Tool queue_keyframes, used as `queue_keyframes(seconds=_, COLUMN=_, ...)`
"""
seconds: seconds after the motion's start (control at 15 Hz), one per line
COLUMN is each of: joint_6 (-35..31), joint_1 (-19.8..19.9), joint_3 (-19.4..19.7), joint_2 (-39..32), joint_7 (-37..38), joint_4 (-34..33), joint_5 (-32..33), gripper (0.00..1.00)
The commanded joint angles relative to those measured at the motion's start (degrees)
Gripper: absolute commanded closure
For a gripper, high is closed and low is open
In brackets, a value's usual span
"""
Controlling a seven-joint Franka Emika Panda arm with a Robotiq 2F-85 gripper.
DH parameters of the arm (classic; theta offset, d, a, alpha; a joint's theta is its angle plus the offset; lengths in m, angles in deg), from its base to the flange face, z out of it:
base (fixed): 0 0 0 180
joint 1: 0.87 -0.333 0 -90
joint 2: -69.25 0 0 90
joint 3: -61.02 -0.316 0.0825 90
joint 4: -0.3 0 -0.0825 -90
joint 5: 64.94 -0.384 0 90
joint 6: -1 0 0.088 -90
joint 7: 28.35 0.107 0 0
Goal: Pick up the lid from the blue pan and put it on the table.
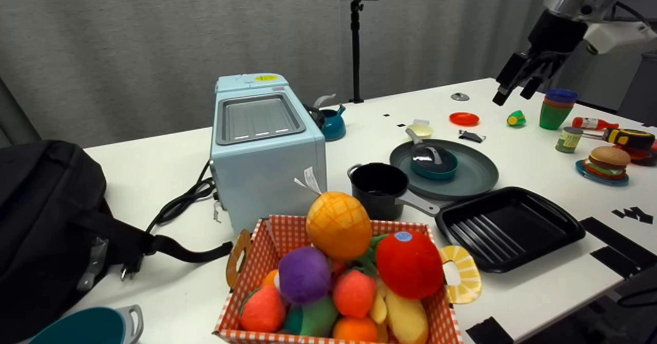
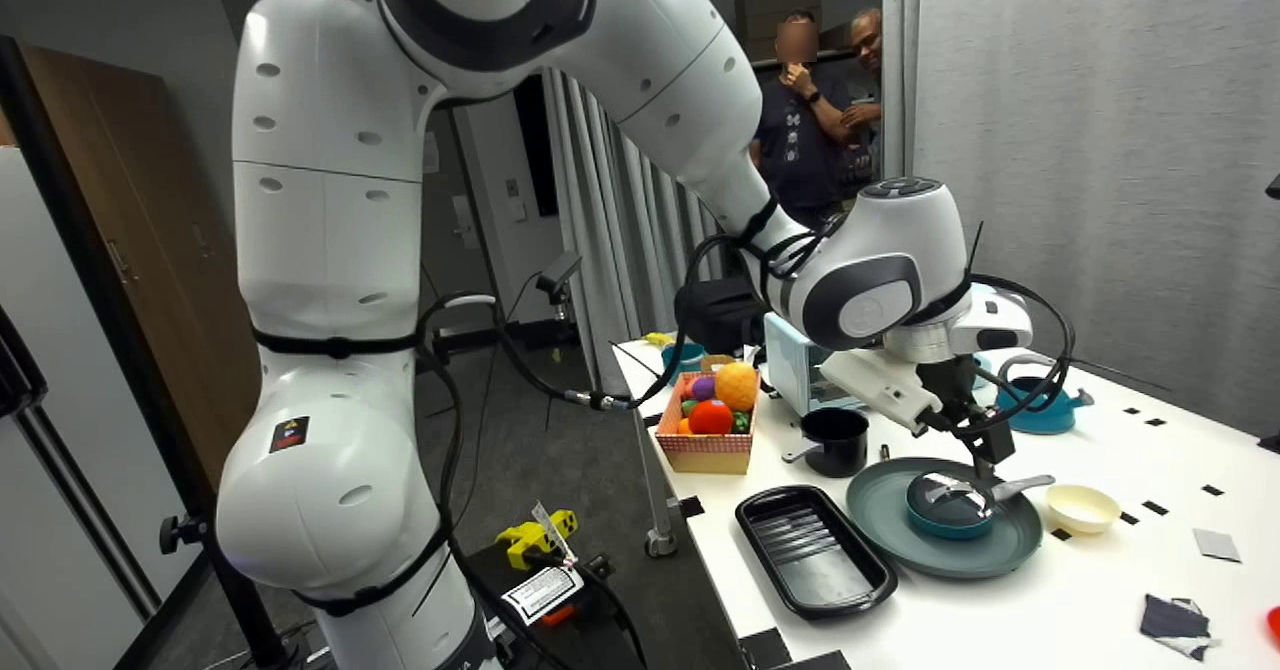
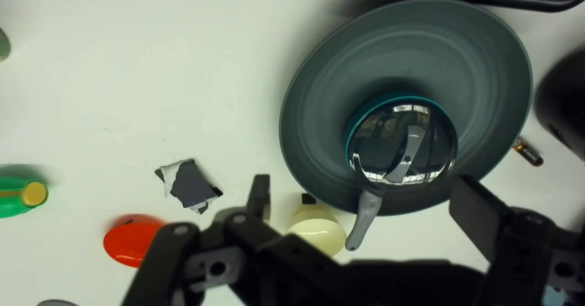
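The lid (image 1: 428,154) is glossy and see-through dark with a grey strap handle; it also shows in an exterior view (image 2: 940,495) and the wrist view (image 3: 377,141). It sits on the teal-blue pan (image 1: 436,173), whose grey handle (image 3: 364,219) sticks out past the tray. The pan stands in the dark round tray (image 1: 477,172) on the white table (image 1: 539,174). My gripper (image 1: 513,95) is open and empty, raised above the table and apart from the lid. In the wrist view the open fingers (image 3: 363,189) spread wide, with the lid ahead between them.
The black grill pan (image 1: 513,226) and black pot (image 1: 380,190) stand close to the tray. A cream bowl (image 3: 320,233) is beside the pan handle. A red dish (image 1: 464,118), stacked cups (image 1: 557,110), fruit basket (image 2: 705,450), toaster oven (image 1: 269,174) and kettle (image 1: 333,124) are also there.
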Motion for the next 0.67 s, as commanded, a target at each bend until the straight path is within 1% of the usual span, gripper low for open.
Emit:
queue_keyframes(seconds=0.0, joint_6=-5.12, joint_1=1.12, joint_3=-1.79, joint_2=-7.08, joint_7=4.75, joint_4=-4.9, joint_5=-2.01, gripper=0.0)
queue_keyframes(seconds=0.33, joint_6=-9.9, joint_1=0.51, joint_3=-3.32, joint_2=-14.94, joint_7=11.26, joint_4=-9.73, joint_5=-2.0, gripper=0.0)
queue_keyframes(seconds=0.6, joint_6=-11.73, joint_1=0.27, joint_3=-4.64, joint_2=-19.63, joint_7=14.26, joint_4=-14.09, joint_5=-1.86, gripper=0.0)
